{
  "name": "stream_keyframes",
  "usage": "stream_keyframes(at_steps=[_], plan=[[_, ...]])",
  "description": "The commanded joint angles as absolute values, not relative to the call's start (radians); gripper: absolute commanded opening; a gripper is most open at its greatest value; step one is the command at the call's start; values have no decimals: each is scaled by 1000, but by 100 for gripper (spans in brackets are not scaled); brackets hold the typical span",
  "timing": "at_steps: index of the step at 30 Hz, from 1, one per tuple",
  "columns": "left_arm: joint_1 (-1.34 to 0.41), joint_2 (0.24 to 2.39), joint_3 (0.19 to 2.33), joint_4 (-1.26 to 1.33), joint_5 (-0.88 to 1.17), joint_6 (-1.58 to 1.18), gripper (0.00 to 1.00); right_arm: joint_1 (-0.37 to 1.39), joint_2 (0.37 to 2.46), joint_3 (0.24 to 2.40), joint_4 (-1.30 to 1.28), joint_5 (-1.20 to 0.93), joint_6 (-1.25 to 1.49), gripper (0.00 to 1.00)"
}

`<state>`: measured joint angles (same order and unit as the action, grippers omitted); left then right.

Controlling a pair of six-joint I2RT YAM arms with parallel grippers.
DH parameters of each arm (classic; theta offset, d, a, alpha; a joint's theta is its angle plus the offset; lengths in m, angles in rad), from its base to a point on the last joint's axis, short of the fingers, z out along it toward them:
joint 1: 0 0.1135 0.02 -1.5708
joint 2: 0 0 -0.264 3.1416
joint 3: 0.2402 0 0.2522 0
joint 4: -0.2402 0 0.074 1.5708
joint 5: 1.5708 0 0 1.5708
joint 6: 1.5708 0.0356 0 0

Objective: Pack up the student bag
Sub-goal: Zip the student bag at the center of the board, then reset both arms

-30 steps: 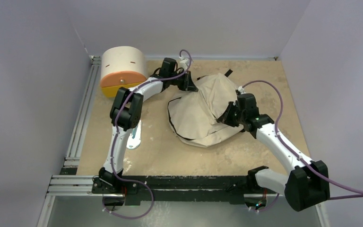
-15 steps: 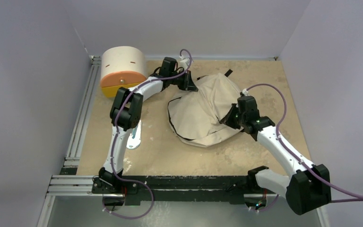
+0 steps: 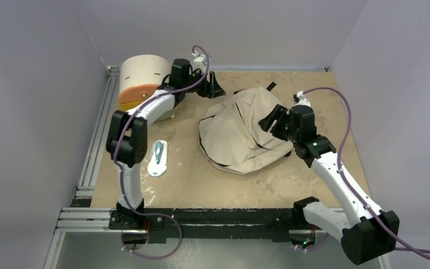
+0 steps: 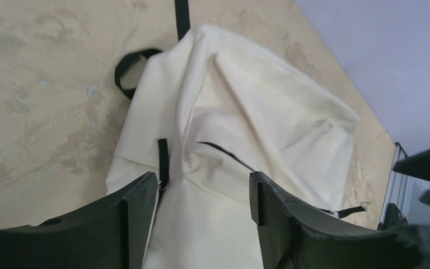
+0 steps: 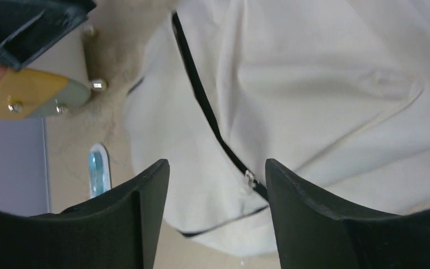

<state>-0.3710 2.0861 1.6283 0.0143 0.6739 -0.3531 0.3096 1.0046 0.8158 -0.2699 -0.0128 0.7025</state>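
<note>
The student bag, a soft beige backpack with black zipper lines and straps, lies slumped in the middle of the table. My left gripper hovers just off the bag's far left corner, open and empty. In the left wrist view the bag fills the space below my open left gripper. My right gripper hangs over the bag's right side, open too. The right wrist view shows the bag and a metal zipper pull beneath my open right gripper.
A cream cylindrical drawer box with orange and yellow fronts stands at the back left, behind the left arm. A small white and blue item lies on the table left of the bag. Walls close in the back and both sides.
Both grippers have let go of the bag's fabric and opened. The left arm has swung back and to the left, the right has lifted away. The bag has settled flatter.
</note>
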Motion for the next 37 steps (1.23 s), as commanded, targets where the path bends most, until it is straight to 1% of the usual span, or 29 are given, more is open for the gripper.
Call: stream_keyframes(at_steps=[1, 5, 7, 10, 12, 17, 20, 23, 28, 33, 37], plan=[[-376, 1813, 1521, 128, 589, -367, 63, 310, 967, 922, -137, 145, 665, 69], [-376, 1619, 1384, 91, 477, -345, 67, 311, 928, 927, -43, 192, 658, 76], [-376, 1532, 1348, 35, 375, -333, 69, 310, 906, 924, -7, 226, 649, 78], [-376, 1419, 1324, -124, 174, -311, 70, 310, 878, 925, 31, 303, 615, 83], [-374, 1338, 1282, -191, 35, -303, 71, 310, 865, 941, 15, 400, 576, 88], [-374, 1100, 1156, -336, -254, -319, 74, 310, 805, 935, 16, 637, 479, 94], [-374, 959, 1063, -402, -381, -355, 74, 310, 753, 904, 52, 680, 420, 98], [-374, 859, 985, -488, -496, -442, 75, 310, 716, 871, 76, 679, 412, 99], [-374, 767, 901, -595, -534, -591, 75, 310, 687, 840, 72, 639, 453, 99], [-374, 718, 853, -587, -545, -607, 75, 310, 681, 811, 89, 632, 471, 99], [-374, 696, 822, -533, -538, -571, 77, 310, 684, 809, 88, 639, 494, 99]])
